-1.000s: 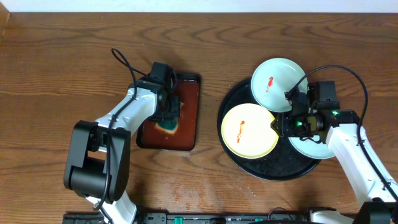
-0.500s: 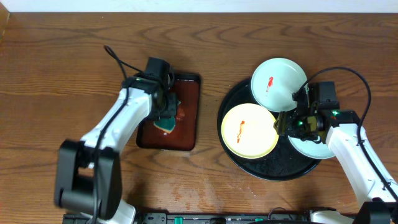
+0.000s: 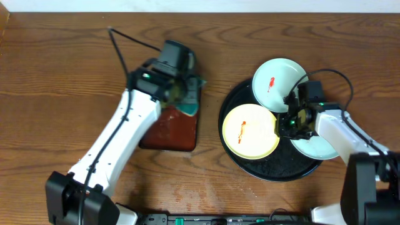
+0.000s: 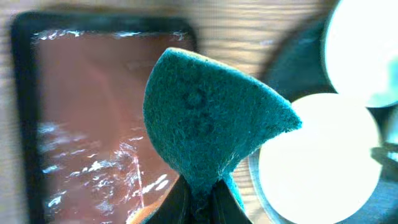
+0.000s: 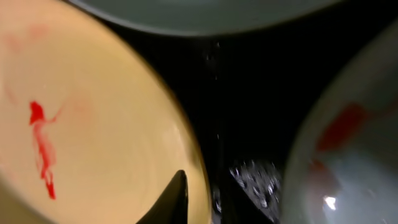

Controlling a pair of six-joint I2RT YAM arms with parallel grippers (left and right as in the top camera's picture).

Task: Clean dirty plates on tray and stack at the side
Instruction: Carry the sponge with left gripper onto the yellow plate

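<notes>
The glossy black tray point(image 3: 234, 100) holds three plates. A white plate point(image 3: 279, 84) with a red smear lies at its back. A pale yellow plate point(image 3: 250, 131) with a red smear lies at its front left. A second white plate point(image 3: 319, 147) lies at the right, partly under my right arm. My left gripper point(image 3: 182, 94) is shut on a teal sponge point(image 3: 191, 104), held above the far right corner of the brown tray; the sponge point(image 4: 211, 118) shows in the middle of the left wrist view. My right gripper point(image 3: 288, 123) straddles the yellow plate's right rim point(image 5: 198, 168), one finger lying on the plate.
The smaller rectangular dark-brown tray point(image 3: 169, 128) lies left of the black tray, wet and glossy point(image 4: 87, 124). Bare wooden table lies all around. The right white plate point(image 5: 348, 155) shows a red smear close beside my right gripper.
My left gripper has lifted the sponge off the brown tray and carried it back and right toward the black tray. My right gripper has turned slightly at the yellow plate's rim.
</notes>
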